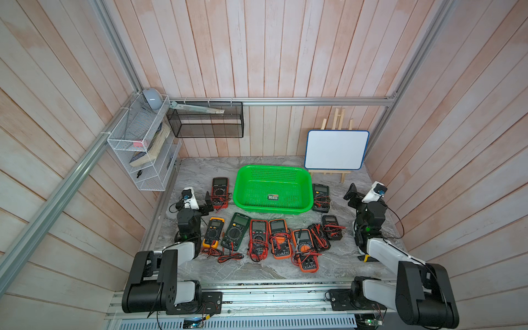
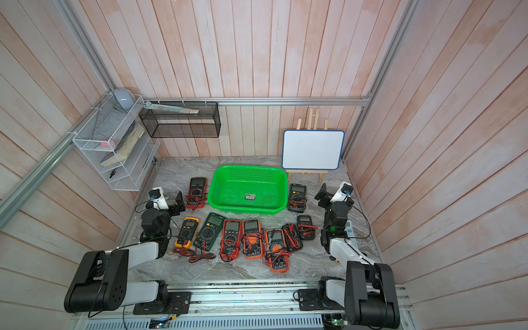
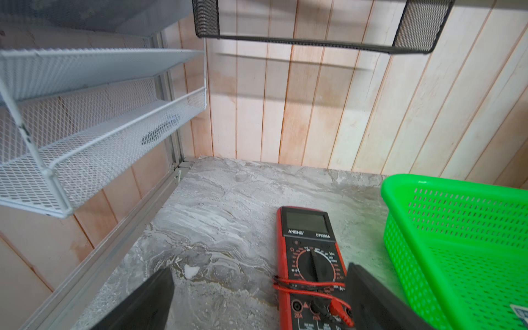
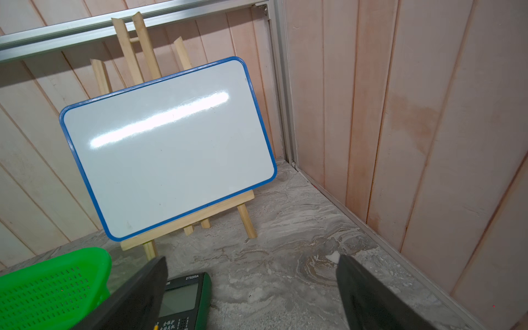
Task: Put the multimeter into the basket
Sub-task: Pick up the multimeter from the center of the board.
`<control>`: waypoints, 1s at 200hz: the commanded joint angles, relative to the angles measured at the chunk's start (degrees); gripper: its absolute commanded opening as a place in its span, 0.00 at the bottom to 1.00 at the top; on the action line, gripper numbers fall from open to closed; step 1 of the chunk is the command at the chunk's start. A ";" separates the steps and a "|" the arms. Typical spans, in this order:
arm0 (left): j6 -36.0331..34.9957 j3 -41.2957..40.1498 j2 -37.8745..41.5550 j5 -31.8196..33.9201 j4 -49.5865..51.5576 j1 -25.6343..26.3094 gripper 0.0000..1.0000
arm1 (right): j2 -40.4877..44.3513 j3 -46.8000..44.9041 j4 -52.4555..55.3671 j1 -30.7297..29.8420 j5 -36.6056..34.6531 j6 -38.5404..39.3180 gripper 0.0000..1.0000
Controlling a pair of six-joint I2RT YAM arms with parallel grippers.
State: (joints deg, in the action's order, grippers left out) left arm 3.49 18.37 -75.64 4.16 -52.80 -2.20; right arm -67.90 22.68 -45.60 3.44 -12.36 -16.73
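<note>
The green basket [image 1: 273, 173] [image 2: 248, 173] stands at the back middle of the marble table, with only a small label card on its floor. Several multimeters wrapped in red and black leads lie around it. A red one [image 1: 220, 193] [image 3: 310, 257] lies to its left and a dark green one [image 1: 321, 197] [image 4: 185, 300] to its right. Others form a row in front, among them a yellow one [image 1: 213, 231]. My left gripper [image 1: 206, 206] [image 3: 260, 270] hovers open beside the red meter. My right gripper [image 1: 352, 194] [image 4: 252, 258] hangs open just right of the dark green meter. Neither holds anything.
A whiteboard on a wooden easel [image 1: 336, 150] [image 4: 168, 148] stands at the back right. A white wire rack [image 1: 143, 145] [image 3: 85, 137] and a black mesh basket [image 1: 205, 120] hang on the back left walls. Wooden walls close in three sides.
</note>
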 commanded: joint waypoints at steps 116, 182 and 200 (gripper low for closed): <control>19.46 14.17 18.79 -4.70 41.07 3.75 1.00 | 11.25 11.07 44.26 -3.59 21.22 -13.56 0.98; 22.00 24.03 15.56 -6.35 56.43 10.16 1.00 | 10.91 13.01 50.72 -20.62 19.53 -14.62 0.95; 21.82 25.38 14.47 -6.63 59.92 13.18 1.00 | 9.11 14.52 51.97 -26.26 17.12 -15.08 0.95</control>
State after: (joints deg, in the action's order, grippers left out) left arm 24.71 41.41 -59.72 -1.50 -1.26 7.84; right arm -57.10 34.26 2.92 -17.43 7.11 -30.61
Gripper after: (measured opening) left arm 0.996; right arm 0.948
